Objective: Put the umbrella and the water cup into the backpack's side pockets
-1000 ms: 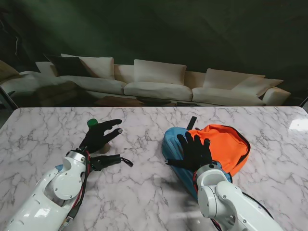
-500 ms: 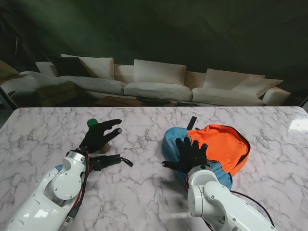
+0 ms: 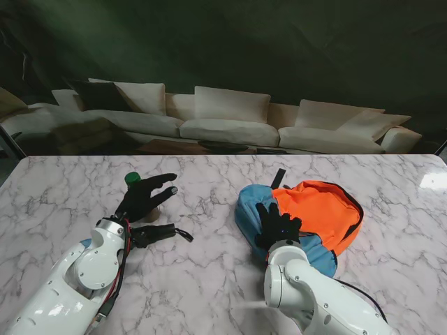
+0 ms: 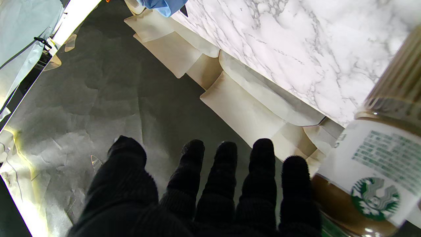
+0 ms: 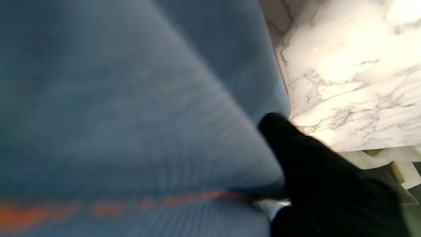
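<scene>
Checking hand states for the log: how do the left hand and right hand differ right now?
Left hand hovers open, fingers spread, beside the coffee bottle, holding nothing. Right hand lies on the backpack's blue side, fingers on the fabric; whether it grips cannot be told. Both wear black gloves.

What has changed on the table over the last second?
The right hand came down onto the backpack, from above the seam between the blue and orange parts to the blue side, fingers more curled. The left hand stayed open by the bottle; the umbrella did not move.
</scene>
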